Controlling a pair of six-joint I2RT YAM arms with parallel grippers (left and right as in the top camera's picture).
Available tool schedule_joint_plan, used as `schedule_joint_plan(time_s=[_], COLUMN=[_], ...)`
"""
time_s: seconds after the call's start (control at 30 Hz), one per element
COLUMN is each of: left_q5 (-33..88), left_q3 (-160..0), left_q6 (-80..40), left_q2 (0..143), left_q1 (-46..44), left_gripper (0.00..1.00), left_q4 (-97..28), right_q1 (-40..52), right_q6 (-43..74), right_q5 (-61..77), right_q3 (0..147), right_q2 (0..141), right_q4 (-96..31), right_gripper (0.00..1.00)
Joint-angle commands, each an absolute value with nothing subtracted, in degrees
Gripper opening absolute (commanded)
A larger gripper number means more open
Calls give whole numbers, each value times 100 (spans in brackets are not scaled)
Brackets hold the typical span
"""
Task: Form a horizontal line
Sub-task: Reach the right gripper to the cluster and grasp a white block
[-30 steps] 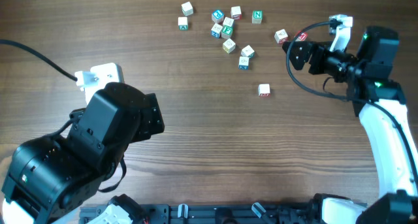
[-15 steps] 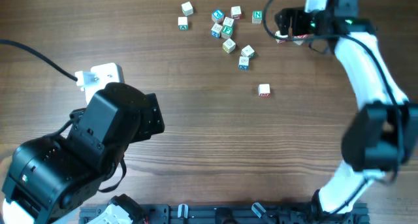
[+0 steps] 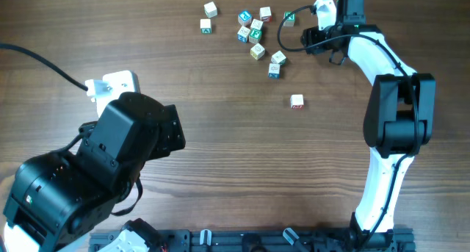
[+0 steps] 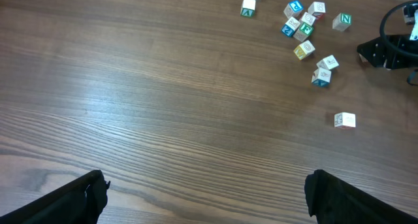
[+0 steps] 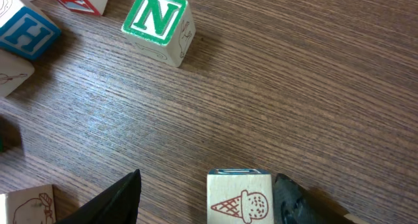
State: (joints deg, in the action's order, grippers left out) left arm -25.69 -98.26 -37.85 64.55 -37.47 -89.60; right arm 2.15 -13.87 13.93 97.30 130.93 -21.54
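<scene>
No horizontal line shows in any view; small pale alphabet cubes lie scattered at the table's far side. In the right wrist view an ice-cream-cone cube [image 5: 240,196] sits between the fingers of my right gripper [image 5: 209,185]. It touches the right finger, with a gap to the left finger, so the gripper is open around it. A green N cube [image 5: 157,25] lies just beyond, also visible from overhead as the N cube [image 3: 289,18]. From overhead the right gripper [image 3: 312,40] covers the cone cube. My left gripper [image 4: 206,198] hangs open over bare wood.
A loose cluster of several cubes [image 3: 255,35] lies left of the N cube. Two cubes [image 3: 276,64] sit together below it. A lone red-lettered cube [image 3: 297,101] lies nearer the middle. The bulky left arm [image 3: 132,134] fills the near left.
My right arm has swung from the table's right side up to the far edge beside the N cube. Its jaws have narrowed around the cone cube. The left arm has not moved.
</scene>
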Motion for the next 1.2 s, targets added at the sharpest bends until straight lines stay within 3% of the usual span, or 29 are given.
schedule_joint_plan(time_s=[0.0, 0.2, 0.37, 0.6, 0.73, 0.9, 1.03, 1.17], left_q5=[-2644, -2644, -2644, -2644, -2644, -2644, -2644, -2644], left_q3=[-9859, -9859, -9859, -9859, -9859, -9859, -9859, -9859], left_q6=[-3798, -3795, -3795, -3798, -3795, -3795, -3795, -3795], left_q2=[6462, 6462, 6462, 6462, 6462, 6462, 6462, 6462], left_q1=[-3743, -3743, -3743, -3743, -3743, -3743, -3743, -3743], left_gripper=[100, 100, 100, 100, 100, 100, 100, 100], left_q4=[-8947, -8947, -8947, -8947, -8947, -8947, -8947, -8947], right_q1=[239, 242, 242, 246, 246, 246, 246, 246], right_q6=[-1500, -1308, -930, -379, -123, 132, 613, 637], right_q5=[1326, 906, 596, 729, 797, 856, 1035, 1035], right_q3=[9898, 9902, 9933, 9966, 9966, 9697, 8488, 7240], right_q2=[13336, 13467, 13358, 11948, 10949, 10816, 10822, 10829], right_q4=[-2119, -1944, -1959, -2779, -4027, -5413, -5085, -3837], right_gripper=[65, 47, 23, 21, 21, 15, 15, 16])
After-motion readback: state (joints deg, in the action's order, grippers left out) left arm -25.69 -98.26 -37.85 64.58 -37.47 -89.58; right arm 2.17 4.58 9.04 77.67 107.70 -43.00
